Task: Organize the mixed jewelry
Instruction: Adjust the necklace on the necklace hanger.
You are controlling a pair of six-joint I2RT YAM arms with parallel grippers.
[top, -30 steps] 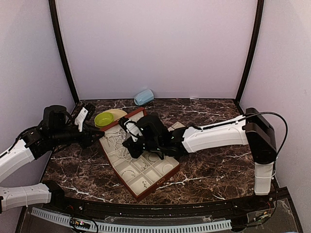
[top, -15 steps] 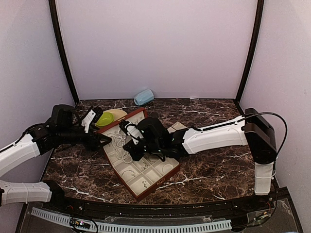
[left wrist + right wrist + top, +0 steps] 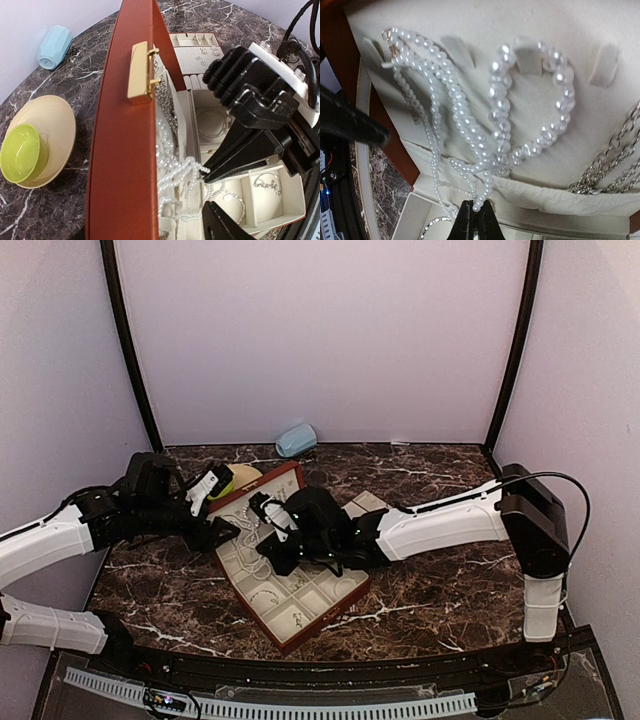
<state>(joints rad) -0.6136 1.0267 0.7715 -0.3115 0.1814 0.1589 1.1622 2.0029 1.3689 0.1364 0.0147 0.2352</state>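
The reddish-brown case (image 3: pixel 287 642) stands open with its lid (image 3: pixel 125 150) upright. Pearl strands (image 3: pixel 495 105) and silver chains (image 3: pixel 605 170) hang on the lid's cream lining. My right gripper (image 3: pixel 476 212) is shut on the low end of one pearl strand (image 3: pixel 187 167), just in front of the lining (image 3: pixel 268 543). My left gripper (image 3: pixel 222 530) is at the lid's near end. One of its fingers (image 3: pixel 220 227) shows inside the case beside the strands; the lid hides the other. Bangles (image 3: pixel 212 122) lie in the compartments.
A green bowl (image 3: pixel 22 152) sits on a cream plate (image 3: pixel 55 125) left of the case. A pale blue cup (image 3: pixel 296 439) lies on its side at the back wall. A small cream earring tray (image 3: pixel 197 50) lies behind the case. Purple walls enclose the table.
My left arm has moved right, from beside the bowl up to the case lid. My right gripper has stayed at the lid lining, shifting only slightly.
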